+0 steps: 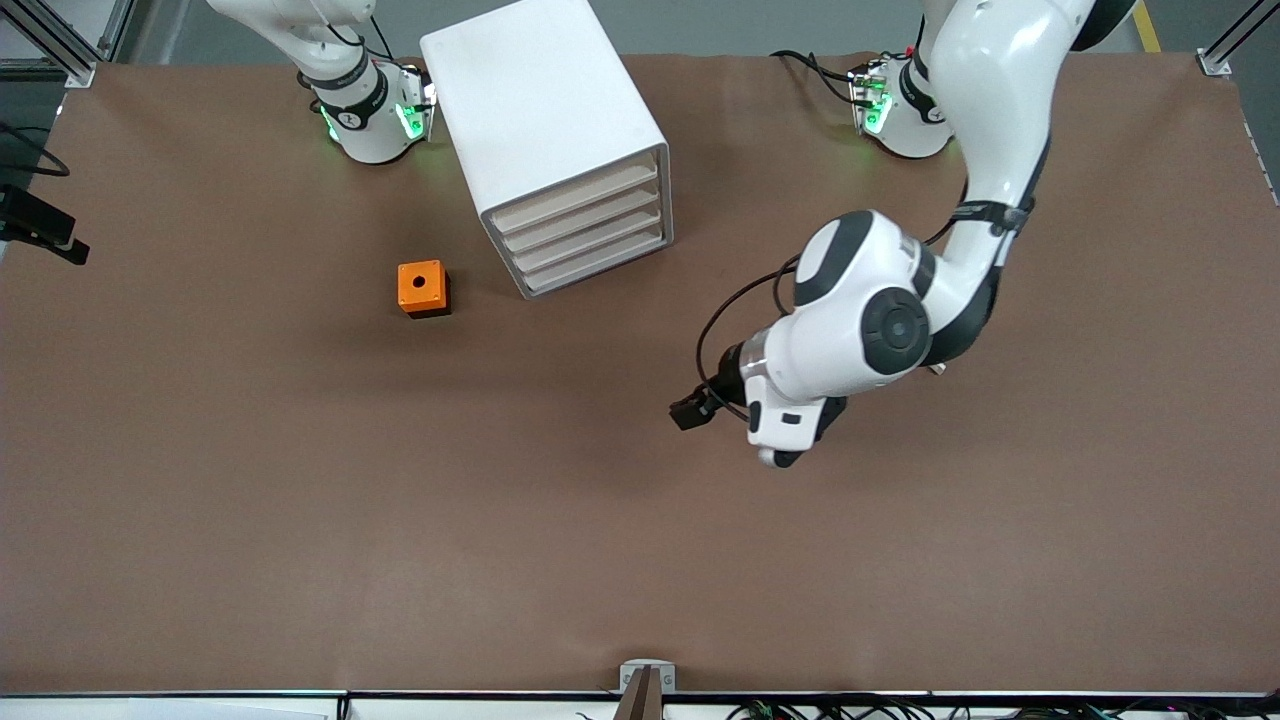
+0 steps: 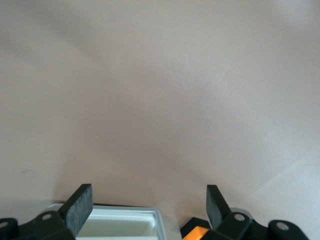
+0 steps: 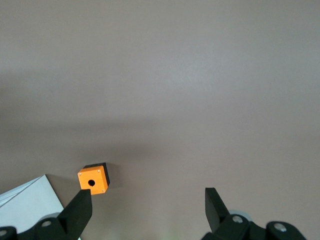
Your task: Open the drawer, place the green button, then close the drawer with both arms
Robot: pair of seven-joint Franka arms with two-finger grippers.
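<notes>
The white cabinet [image 1: 545,110] stands near the robots' bases. Its four off-white drawer fronts [image 1: 585,232] are all shut. The green-capped button is out of view. My left gripper [image 2: 149,197] is open and empty. Its wrist [image 1: 790,420] hangs over bare table, toward the left arm's end from the cabinet. The left wrist view shows a piece of the cabinet [image 2: 120,222]. My right gripper [image 3: 148,200] is open and empty, high up and partly out of the front view. A corner of the cabinet [image 3: 25,205] shows in the right wrist view.
An orange box with a hole [image 1: 423,288] sits on the brown table [image 1: 400,500] beside the cabinet, toward the right arm's end. It also shows in the right wrist view [image 3: 93,180] and the left wrist view [image 2: 197,233].
</notes>
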